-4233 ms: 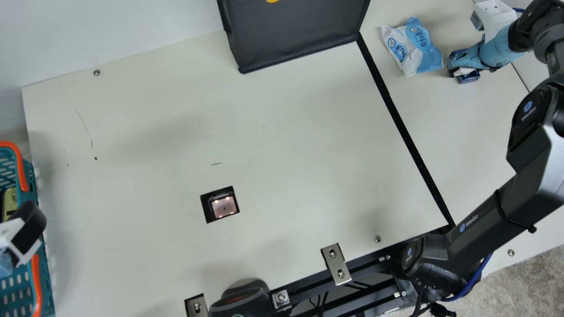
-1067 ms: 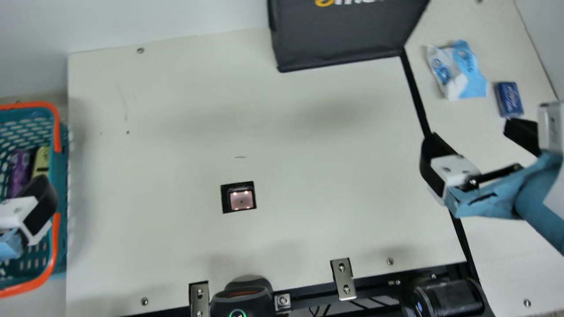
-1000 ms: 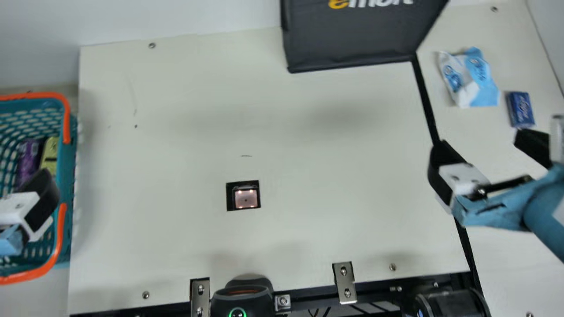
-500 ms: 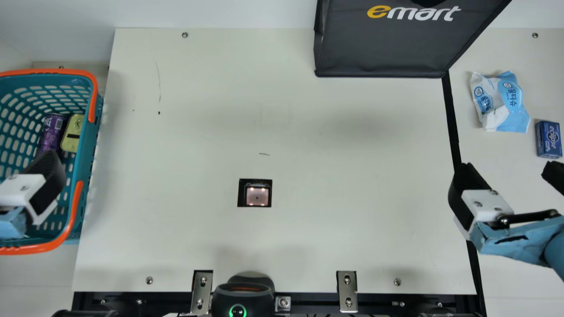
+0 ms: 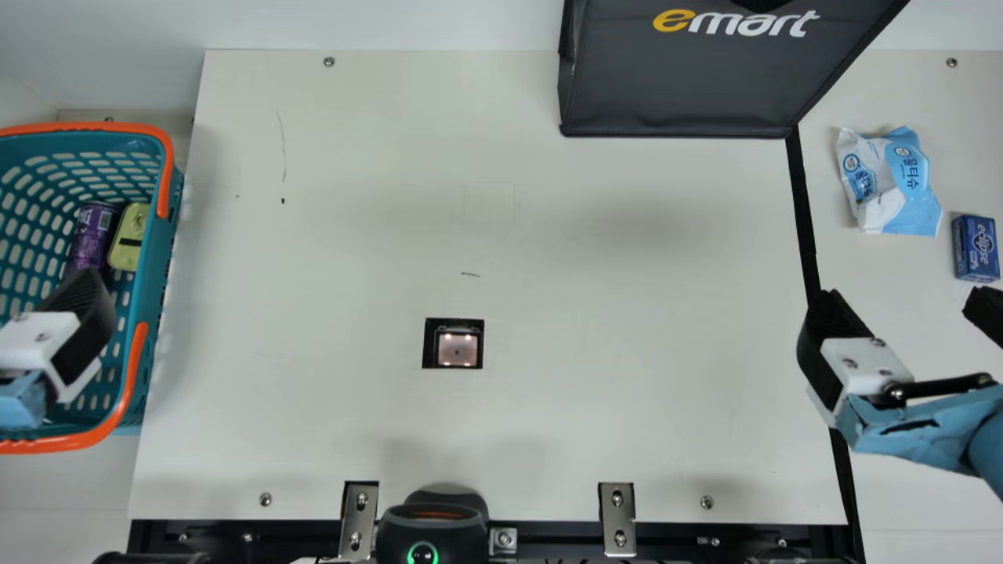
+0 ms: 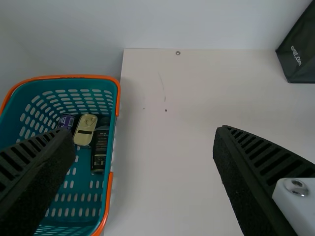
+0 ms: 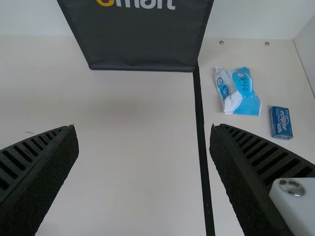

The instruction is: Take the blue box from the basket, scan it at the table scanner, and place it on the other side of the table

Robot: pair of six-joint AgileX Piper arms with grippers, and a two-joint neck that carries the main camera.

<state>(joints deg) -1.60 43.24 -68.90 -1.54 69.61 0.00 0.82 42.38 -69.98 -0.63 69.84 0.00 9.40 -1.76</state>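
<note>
blue box (image 5: 976, 248) placed on the right side of the table (image 5: 595, 439), ahead of the wide-open right claw (image 5: 905, 305).
the box is seen apart from the claw, beyond its right fingertip, beside a blue-and-white packet (image 5: 889, 182); the left claw (image 5: 69, 333) is held over the teal basket (image 5: 153, 258), its fingers spread.

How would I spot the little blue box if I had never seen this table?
Find the large black fabric bag at the main view's top, then cross, rightward, the black strip starting at its corner. Below and right of the crinkled white-and-light-blue packet lies the small deep-blue box with pale lettering. Unlike the packet, it is straight-edged and darker.
</note>
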